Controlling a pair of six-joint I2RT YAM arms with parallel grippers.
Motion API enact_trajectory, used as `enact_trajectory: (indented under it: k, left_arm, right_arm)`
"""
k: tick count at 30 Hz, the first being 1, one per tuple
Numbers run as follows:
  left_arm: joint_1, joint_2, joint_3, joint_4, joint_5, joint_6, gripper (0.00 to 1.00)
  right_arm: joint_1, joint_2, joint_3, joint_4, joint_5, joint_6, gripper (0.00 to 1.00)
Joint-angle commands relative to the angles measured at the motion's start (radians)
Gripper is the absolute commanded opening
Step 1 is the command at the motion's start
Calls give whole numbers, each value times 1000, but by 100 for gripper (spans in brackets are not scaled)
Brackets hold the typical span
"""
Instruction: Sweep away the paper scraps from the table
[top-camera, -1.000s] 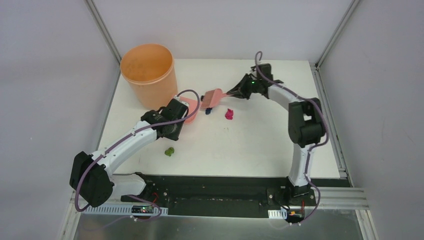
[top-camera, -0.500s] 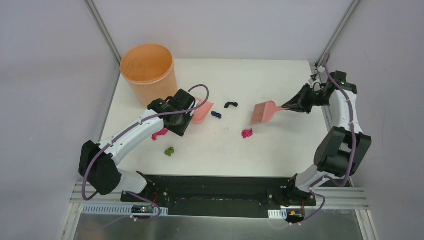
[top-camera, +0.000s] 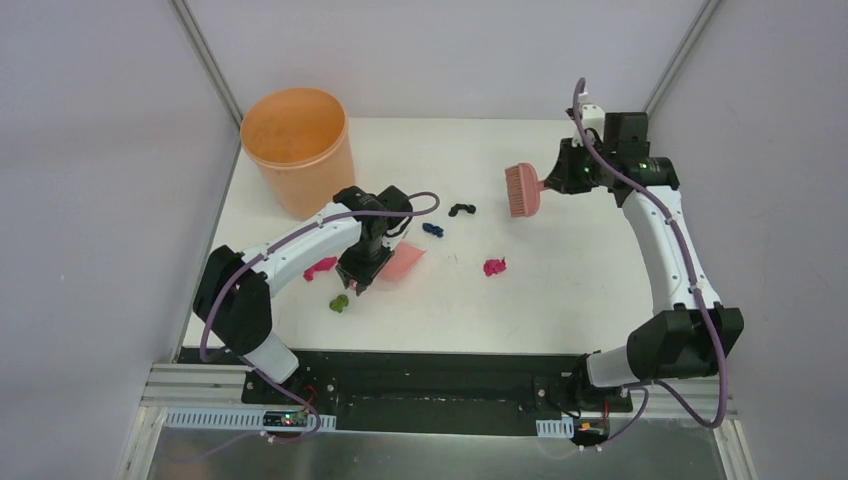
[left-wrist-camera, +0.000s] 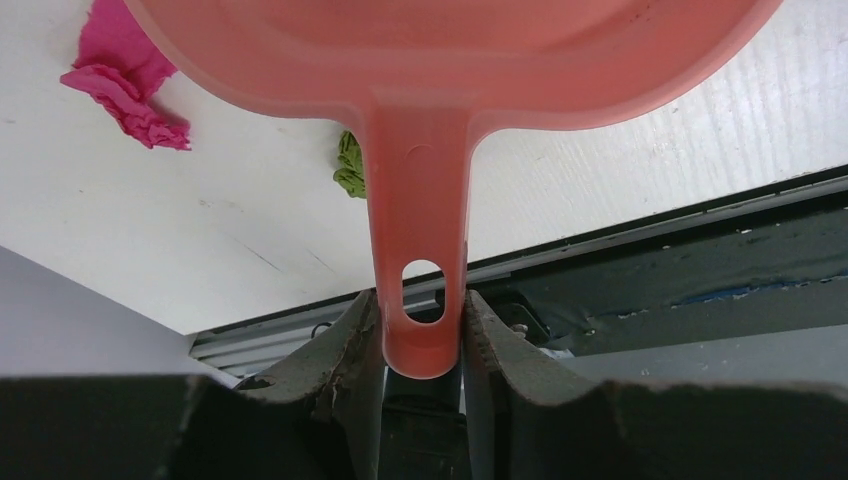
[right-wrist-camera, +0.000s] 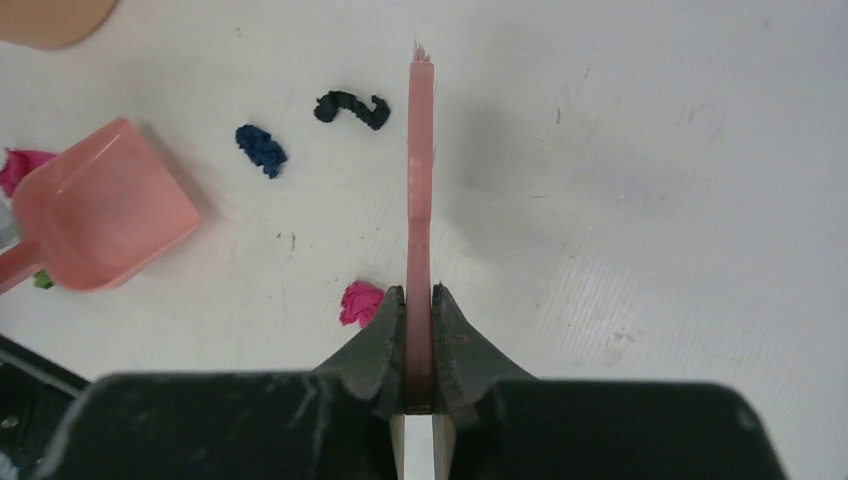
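My left gripper (top-camera: 358, 276) is shut on the handle of the pink dustpan (top-camera: 406, 262), which is held above the white table (top-camera: 560, 290); its jaws clamp the handle (left-wrist-camera: 420, 250) in the left wrist view. My right gripper (top-camera: 553, 180) is shut on the pink hand brush (top-camera: 522, 190), held above the table at the back right and seen edge-on (right-wrist-camera: 420, 180) in the right wrist view. Paper scraps lie between them: black (top-camera: 461, 210), dark blue (top-camera: 433, 229), magenta (top-camera: 494, 266), another magenta (top-camera: 320, 268) and olive green (top-camera: 340, 303) beside the left gripper.
A tall orange bin (top-camera: 296, 145) stands at the table's back left. The black and aluminium frame (top-camera: 440, 375) runs along the near edge, with both arm bases on it.
My left gripper has swung the dustpan toward the near edge, away from the bin. My right gripper has carried the brush farther back and turned it; the scraps have stayed put.
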Motion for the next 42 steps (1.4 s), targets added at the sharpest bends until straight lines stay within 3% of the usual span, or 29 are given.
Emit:
enact_trajectory:
  k: [1,4,8,20,33,38,42]
  left_arm:
    - [-20,27,15,-12,4,25,0]
    - [-33,51,-1,27,6,39,0]
    - [-48,78,-31,125,10,56,1]
    - [-61,47,-137,351,-44,73,25]
    - [-62,55,-141,363,5,82,26]
    - [-61,64,-128,335,-3,83,15]
    - [-62,108,-83,253,-103,86,5]
  right_arm:
    - [75,44,-4,141,194,-32,0]
    - [116,89,7,175,262,-55,0]
    - [117,123,15,184,232,-4,0]
    - [119,132,-14,206,171,36,0]
    - [132,166,6,213,182,37,0]
    - [193,277,109,185,256,-46,0]
    - [253,386,219,161,297,-112,0]
